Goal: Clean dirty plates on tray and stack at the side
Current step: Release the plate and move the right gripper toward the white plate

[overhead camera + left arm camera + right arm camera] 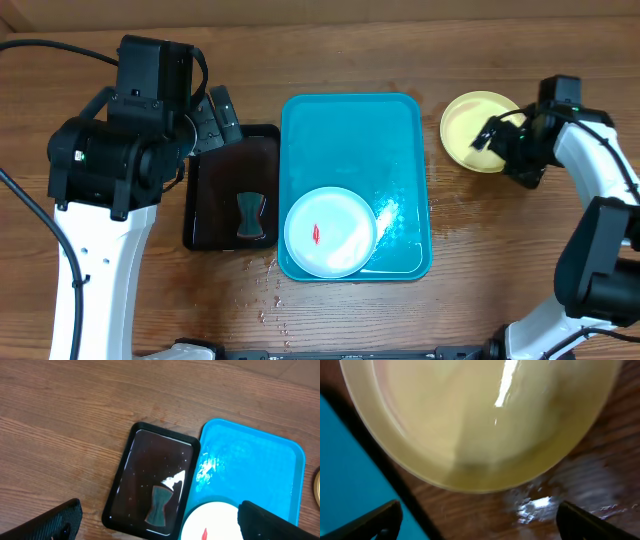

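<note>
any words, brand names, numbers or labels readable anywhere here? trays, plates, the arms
None: no text can be read in any of the three views.
The teal tray, black tray, white plate and yellow plate carry no print.
The red smear on the white plate is a stain, not a sign.
The left arm and right arm show no legible label.

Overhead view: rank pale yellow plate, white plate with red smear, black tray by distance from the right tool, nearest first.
1. Pale yellow round plastic plate, far right, at the right tool.
2. White round plastic plate with red smear, in the teal rectangular plastic tray, centre.
3. Black rectangular tray, far left.
</note>
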Action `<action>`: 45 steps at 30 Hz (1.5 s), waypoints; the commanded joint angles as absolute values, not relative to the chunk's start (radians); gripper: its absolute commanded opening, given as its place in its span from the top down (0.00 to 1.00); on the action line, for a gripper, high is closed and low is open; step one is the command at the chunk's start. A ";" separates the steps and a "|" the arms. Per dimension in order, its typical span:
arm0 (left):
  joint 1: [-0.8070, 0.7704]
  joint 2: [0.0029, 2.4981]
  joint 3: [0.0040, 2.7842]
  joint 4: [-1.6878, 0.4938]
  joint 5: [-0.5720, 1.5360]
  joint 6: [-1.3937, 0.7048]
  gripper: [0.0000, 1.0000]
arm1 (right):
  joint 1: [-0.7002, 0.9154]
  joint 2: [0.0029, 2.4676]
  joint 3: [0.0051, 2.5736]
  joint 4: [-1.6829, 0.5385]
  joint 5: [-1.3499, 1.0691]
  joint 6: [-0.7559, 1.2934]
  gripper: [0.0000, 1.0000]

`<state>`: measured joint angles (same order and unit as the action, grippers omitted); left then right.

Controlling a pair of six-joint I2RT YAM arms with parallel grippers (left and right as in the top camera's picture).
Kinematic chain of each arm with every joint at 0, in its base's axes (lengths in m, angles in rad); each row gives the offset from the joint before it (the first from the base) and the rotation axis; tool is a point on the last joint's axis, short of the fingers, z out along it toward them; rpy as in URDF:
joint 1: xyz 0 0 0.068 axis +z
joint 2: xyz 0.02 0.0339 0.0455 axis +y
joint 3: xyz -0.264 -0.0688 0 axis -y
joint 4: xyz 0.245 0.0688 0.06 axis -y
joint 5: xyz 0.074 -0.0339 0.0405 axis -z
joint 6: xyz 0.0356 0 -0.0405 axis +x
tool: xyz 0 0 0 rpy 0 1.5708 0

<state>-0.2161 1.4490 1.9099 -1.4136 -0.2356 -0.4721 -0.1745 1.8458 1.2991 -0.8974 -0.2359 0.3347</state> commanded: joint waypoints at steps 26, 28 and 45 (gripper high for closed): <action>-0.223 1.440 1.916 -1.410 -0.228 -0.472 0.00 | -0.145 1.809 1.294 -0.895 -0.282 0.299 0.00; -0.223 1.440 1.916 -1.410 -0.228 -0.472 0.00 | -0.145 1.809 1.294 -0.895 -0.282 0.299 0.00; -0.223 1.440 1.916 -1.410 -0.228 -0.472 0.00 | 0.130 1.786 1.301 -0.774 -0.403 0.096 0.00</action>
<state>-0.2161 1.4490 1.9099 -1.4136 -0.2356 -0.4721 -0.0185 1.8351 1.2995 -0.7689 -0.4812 0.1490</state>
